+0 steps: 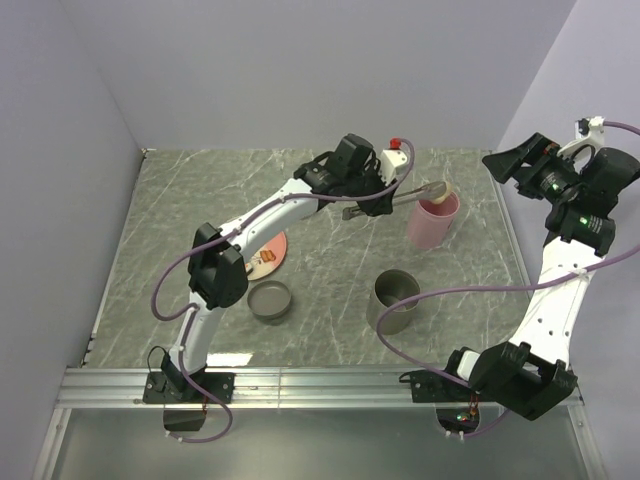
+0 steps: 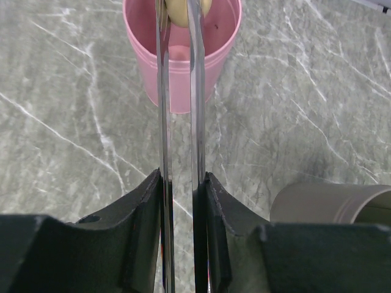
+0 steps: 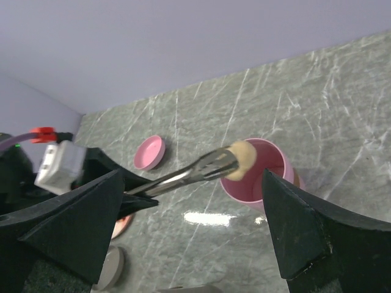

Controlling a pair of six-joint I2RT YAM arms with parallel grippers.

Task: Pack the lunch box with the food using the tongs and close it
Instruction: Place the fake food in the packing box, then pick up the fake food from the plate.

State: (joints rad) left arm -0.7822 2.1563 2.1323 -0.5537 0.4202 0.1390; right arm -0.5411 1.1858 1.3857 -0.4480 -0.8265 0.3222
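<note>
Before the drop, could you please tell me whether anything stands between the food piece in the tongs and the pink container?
Nothing visible does. The tongs, clamped in the left gripper, hold the pale food piece right over the pink container, whose mouth is open.

I count two robot arms, the left arm [image 1: 270, 215] and the right arm [image 1: 555, 300]. One pair of tongs [image 2: 195, 122]. One pale food lump [image 3: 241, 160]. One pink cup [image 1: 433, 222] at two o'clock, one pink lid [image 3: 149, 151], one orange plate [image 1: 272, 258] at nine. Two grey tins: a shallow tin [image 1: 270, 301] at seven, a taller tin [image 1: 397, 300] at four.
</note>
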